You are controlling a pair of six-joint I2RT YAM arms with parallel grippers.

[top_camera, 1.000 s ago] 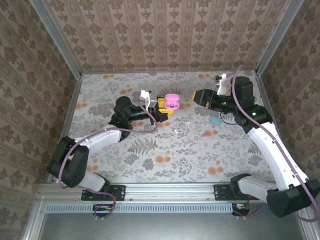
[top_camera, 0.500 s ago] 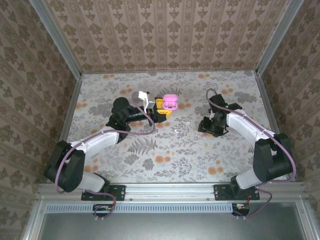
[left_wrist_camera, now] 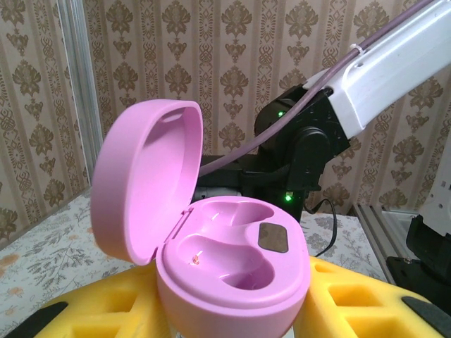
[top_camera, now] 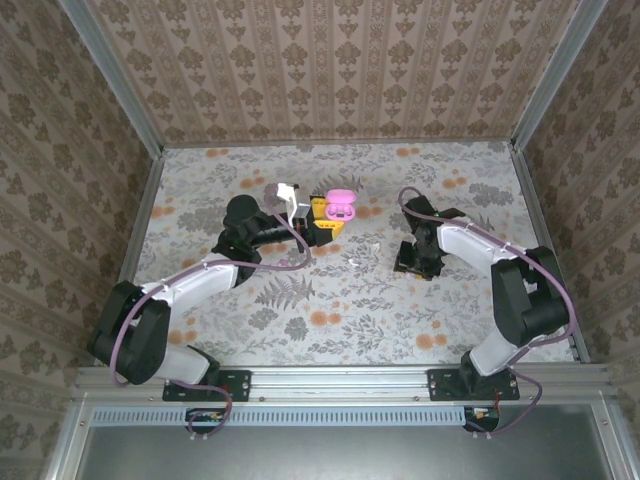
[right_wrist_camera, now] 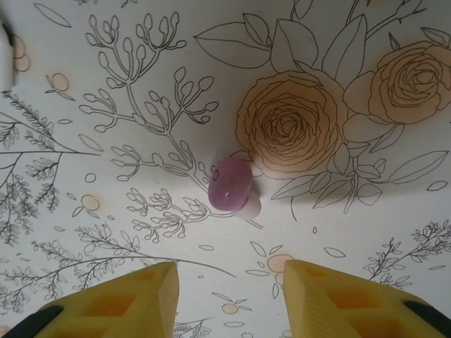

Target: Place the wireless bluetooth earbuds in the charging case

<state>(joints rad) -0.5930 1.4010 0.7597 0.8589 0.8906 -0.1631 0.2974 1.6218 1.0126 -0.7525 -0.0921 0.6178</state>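
Note:
The charging case point(left_wrist_camera: 232, 267) is pink and pebble-shaped, with its lid point(left_wrist_camera: 141, 183) swung up and both sockets empty. My left gripper point(left_wrist_camera: 229, 317) is shut on its base, a yellow finger point(left_wrist_camera: 352, 296) on each side. From above, the case point(top_camera: 342, 206) sits in the left gripper point(top_camera: 325, 218) at the table's back middle. A pink earbud point(right_wrist_camera: 231, 184) with a white tip lies on the floral tablecloth. My right gripper point(right_wrist_camera: 229, 271) hovers just short of it, open, its yellow fingers point(right_wrist_camera: 141, 296) apart with nothing between them. From above, the right gripper point(top_camera: 413, 262) points down at the table.
Two small white bits point(top_camera: 352, 260) point(top_camera: 376, 247) lie on the cloth between the grippers. A white object point(right_wrist_camera: 4, 56) shows at the left edge of the right wrist view. The right arm point(left_wrist_camera: 317, 141) stands to the right of the case. Patterned walls point(top_camera: 330, 70) close in the table.
The right arm swung from the back right down to the table's middle and its jaws narrowed; it now stands over the pink earbud. The left arm and case barely moved.

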